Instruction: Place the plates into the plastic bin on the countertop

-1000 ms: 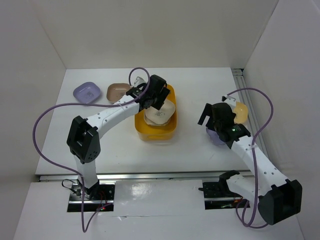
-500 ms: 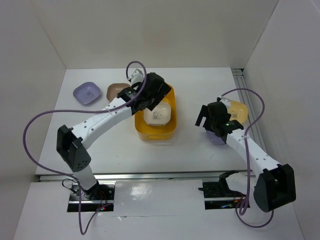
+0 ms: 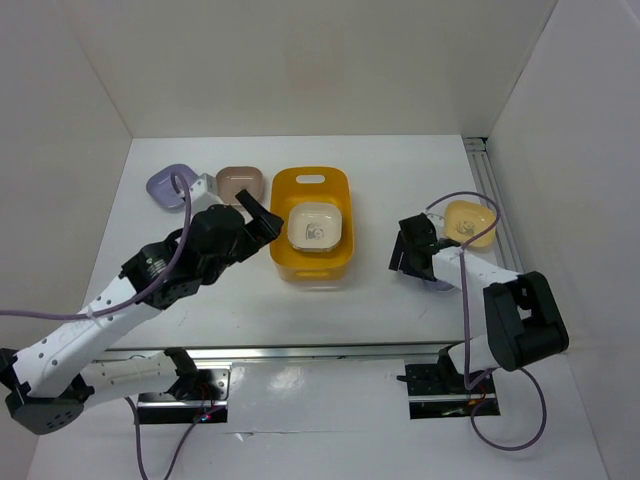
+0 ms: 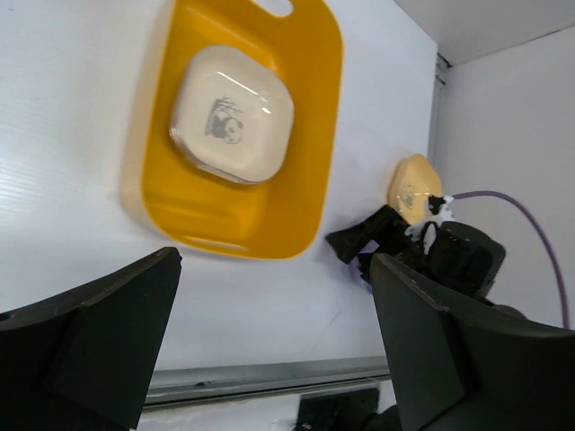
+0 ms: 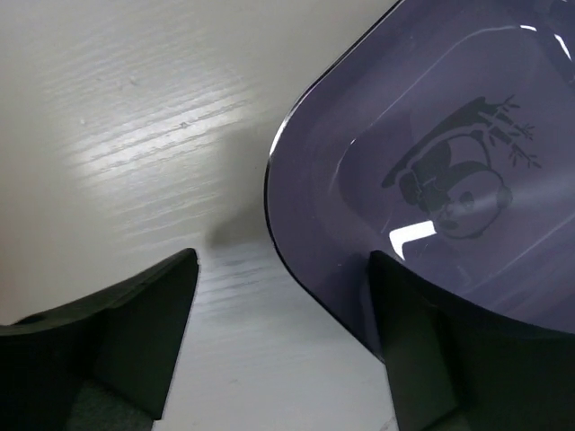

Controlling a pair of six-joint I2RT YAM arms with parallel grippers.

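Lavender plate (image 5: 422,135) partly off-frame

The whole countertop (image 3: 400,180) is seen from high above, at the near side. The plastic bin (image 3: 310,265) is shared by that view and the left wrist view, which is pointed down from farther off. A lavender plate (image 5: 422,180) is seen very close in the right wrist view.

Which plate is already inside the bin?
The cream plate: it alone lies flat inside the orange-yellow bin, not out on the white countertop.
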